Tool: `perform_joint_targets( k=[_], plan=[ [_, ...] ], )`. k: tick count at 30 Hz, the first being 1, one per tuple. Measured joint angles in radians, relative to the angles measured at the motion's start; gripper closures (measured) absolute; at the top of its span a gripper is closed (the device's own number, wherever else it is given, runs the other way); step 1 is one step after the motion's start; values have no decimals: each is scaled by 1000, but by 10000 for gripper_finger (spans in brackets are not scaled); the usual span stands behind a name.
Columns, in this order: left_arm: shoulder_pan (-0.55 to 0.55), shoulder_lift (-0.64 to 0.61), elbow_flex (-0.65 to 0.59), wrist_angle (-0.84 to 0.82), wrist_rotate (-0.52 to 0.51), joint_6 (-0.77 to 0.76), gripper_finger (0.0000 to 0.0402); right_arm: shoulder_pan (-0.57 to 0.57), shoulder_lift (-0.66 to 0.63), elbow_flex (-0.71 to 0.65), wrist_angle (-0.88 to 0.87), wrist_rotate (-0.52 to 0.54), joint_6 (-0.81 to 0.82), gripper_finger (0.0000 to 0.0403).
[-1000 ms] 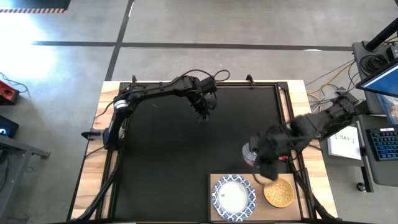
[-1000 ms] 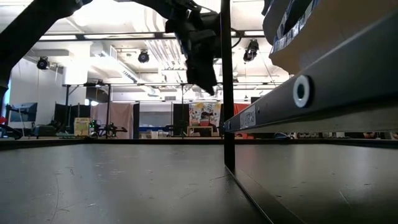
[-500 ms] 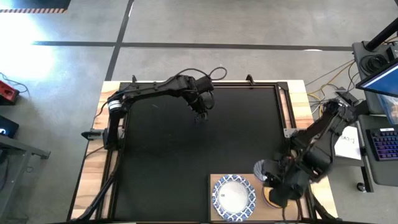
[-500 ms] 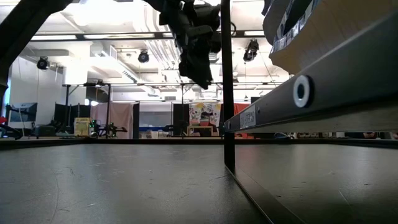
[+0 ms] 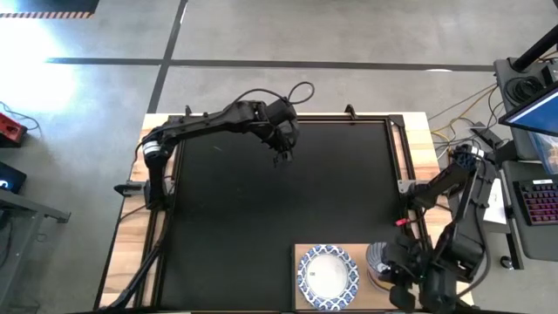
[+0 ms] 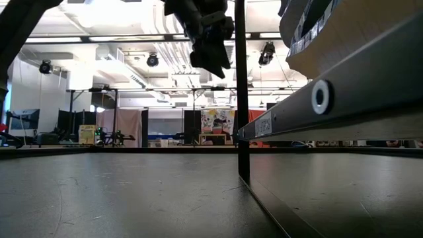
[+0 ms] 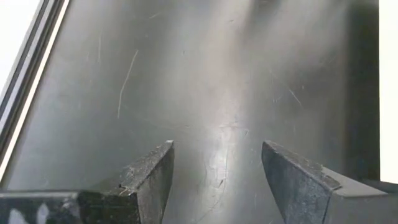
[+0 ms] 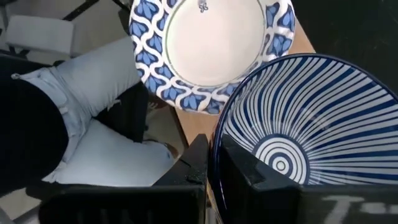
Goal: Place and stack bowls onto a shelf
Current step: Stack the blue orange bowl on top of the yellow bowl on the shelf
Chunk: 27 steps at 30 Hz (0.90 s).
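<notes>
Bowls are sitting on the shelf (image 5: 299, 255), the pale wood board at the near edge of the black mat (image 5: 227, 218), in the high view: a white bowl with a blue patterned rim (image 5: 328, 276) is resting on the board, and just beside it the striped bowl (image 5: 379, 258) is being held by the right gripper (image 5: 394, 269) over the board's other end. The left gripper (image 5: 281, 157) is hanging over the mat well apart from the shelf, toward the far edge. In the low view, that gripper (image 6: 210, 63) is hovering high above the mat surface (image 6: 119, 192), next to a black upright post (image 6: 242, 92). The left wrist view is showing its fingers (image 7: 152, 177) spread wide, with nothing between them, above the scratched mat. In the right wrist view, the right gripper (image 8: 214, 163) is pinching the rim of the striped bowl, with the white bowl lying just beyond it on the shelf and a person's pale trouser leg (image 8: 99, 124) showing past the shelf's edge.
</notes>
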State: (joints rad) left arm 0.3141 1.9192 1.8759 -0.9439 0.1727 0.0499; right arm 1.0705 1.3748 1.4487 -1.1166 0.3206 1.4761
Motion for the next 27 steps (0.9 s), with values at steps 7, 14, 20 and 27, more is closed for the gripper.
perform_joint_targets(
  k=[7, 14, 20, 27],
  plan=[
    [0, -4, 0, 17, -7, -5, 177, 53, 35, 0, -10, 3, 53, 390],
    [0, -4, 3, 33, -7, -7, 177, 75, 81, 0, -14, 15, 52, 390],
    [0, -5, 6, 36, -7, -11, 177, 76, 114, 2, -63, 15, 104, 384],
    [0, -5, 6, 40, -7, -16, 177, 76, 111, 1, -51, -33, 143, 339]
  ],
)
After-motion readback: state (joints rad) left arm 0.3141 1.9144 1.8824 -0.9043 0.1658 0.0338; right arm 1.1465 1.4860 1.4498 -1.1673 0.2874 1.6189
